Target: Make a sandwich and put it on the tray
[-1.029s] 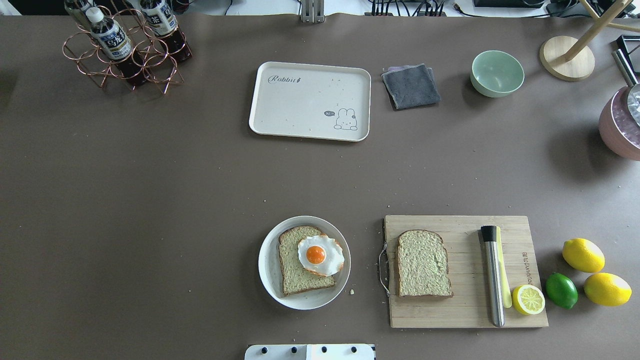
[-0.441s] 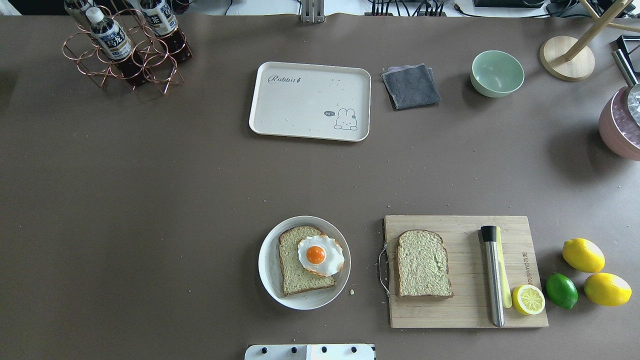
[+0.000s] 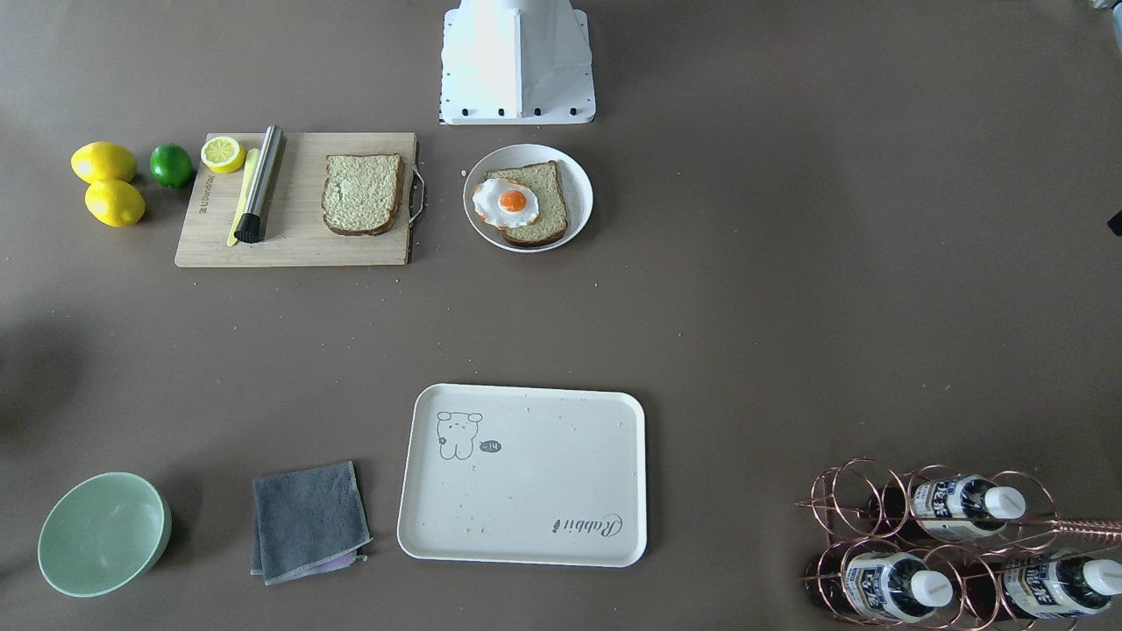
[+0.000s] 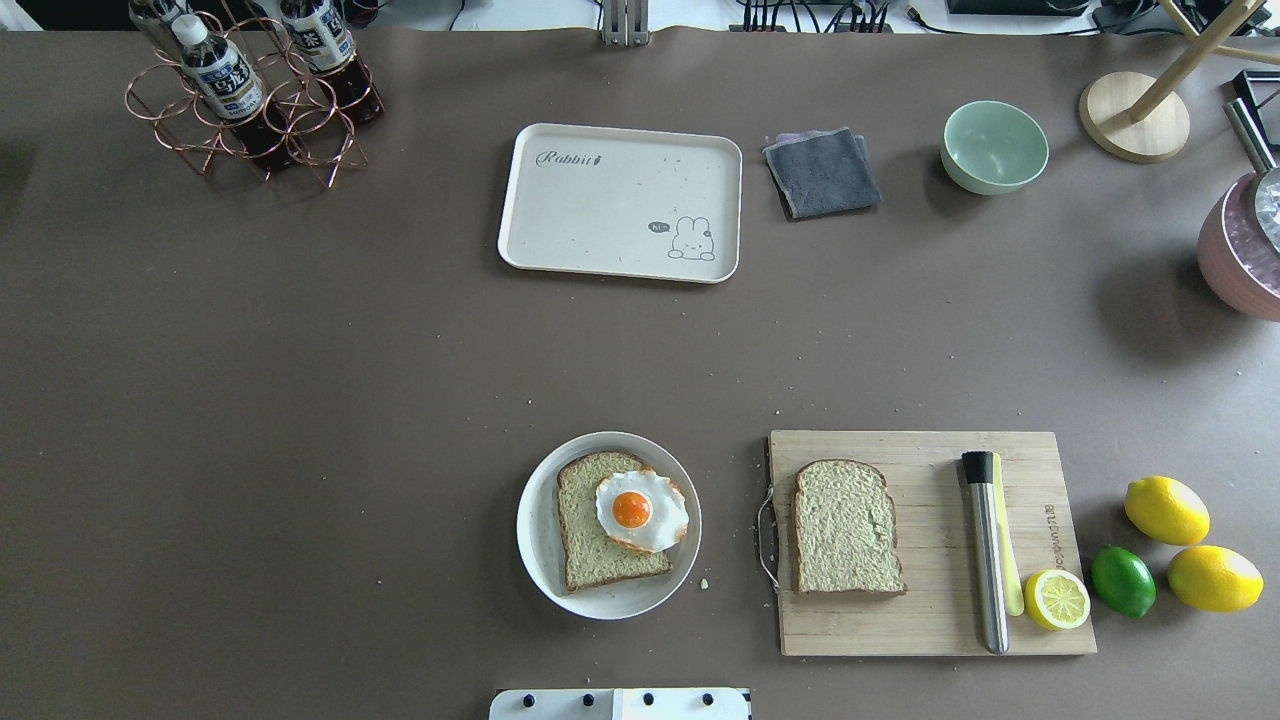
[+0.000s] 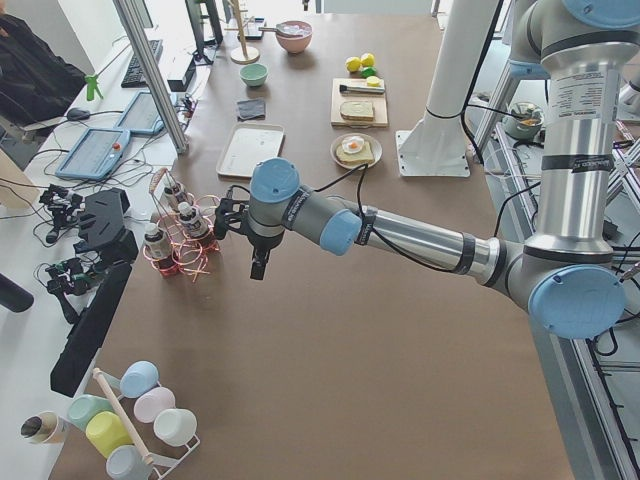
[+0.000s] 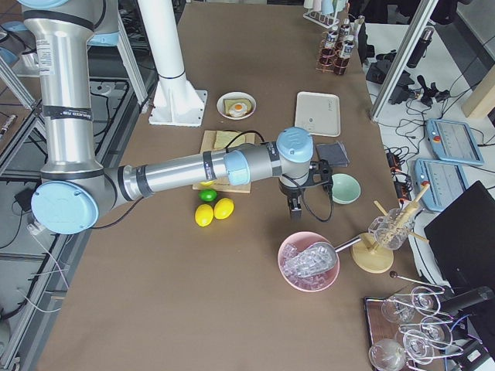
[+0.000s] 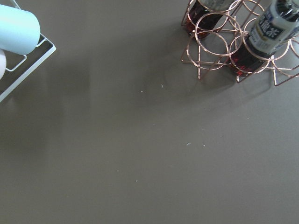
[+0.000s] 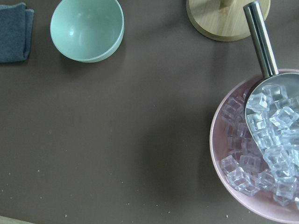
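Observation:
One slice of wholegrain bread [image 4: 585, 550] lies on a round white plate [image 4: 535, 560] with a fried egg [image 4: 640, 512] on its right part. A second slice [image 4: 847, 527] lies on the wooden cutting board [image 4: 930, 620]. The cream tray [image 4: 600, 210] sits at the far middle of the table with nothing but crumbs on it. My left gripper [image 5: 258, 265] hangs over the table by the bottle rack, far from the bread. My right gripper [image 6: 296, 210] hangs between the green bowl and the ice bowl. I cannot tell whether either is open or shut.
A copper rack with bottles [image 4: 250, 95] stands at the far left. A grey cloth [image 4: 822, 172], a green bowl [image 4: 994, 146] and a pink bowl of ice [image 8: 261, 154] are at the far right. A metal tool [image 4: 986, 550], a lemon half [image 4: 1057, 598] lie on the board, lemons and a lime sit by it.

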Available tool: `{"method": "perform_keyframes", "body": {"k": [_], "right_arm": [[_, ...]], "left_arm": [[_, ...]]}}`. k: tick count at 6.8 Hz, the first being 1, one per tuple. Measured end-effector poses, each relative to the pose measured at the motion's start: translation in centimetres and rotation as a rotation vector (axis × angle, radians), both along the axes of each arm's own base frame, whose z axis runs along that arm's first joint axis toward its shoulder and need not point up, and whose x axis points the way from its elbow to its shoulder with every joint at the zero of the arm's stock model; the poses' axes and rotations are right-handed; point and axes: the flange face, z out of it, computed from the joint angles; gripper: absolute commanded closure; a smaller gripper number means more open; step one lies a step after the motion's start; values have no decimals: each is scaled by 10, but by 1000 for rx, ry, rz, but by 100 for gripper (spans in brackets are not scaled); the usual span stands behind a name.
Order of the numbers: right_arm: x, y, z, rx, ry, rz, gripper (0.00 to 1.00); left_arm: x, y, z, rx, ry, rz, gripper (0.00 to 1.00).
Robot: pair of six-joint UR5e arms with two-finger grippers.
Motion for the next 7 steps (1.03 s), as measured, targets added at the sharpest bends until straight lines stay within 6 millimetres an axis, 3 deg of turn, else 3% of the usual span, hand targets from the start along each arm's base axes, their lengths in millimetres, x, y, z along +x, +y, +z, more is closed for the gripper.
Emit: {"method": "perform_keyframes", "body": {"k": [3, 5, 7], "right_arm": [[-58, 8, -35, -7, -69, 34, 0], [-132, 24, -59, -37, -156, 31, 0], [-220, 59, -79, -60, -220, -3, 0]], "left_arm": [[121, 7, -43, -55, 100, -65, 3], [176, 21, -79, -91, 150, -79, 3], [213, 46, -106, -122, 191, -76, 3]]}}
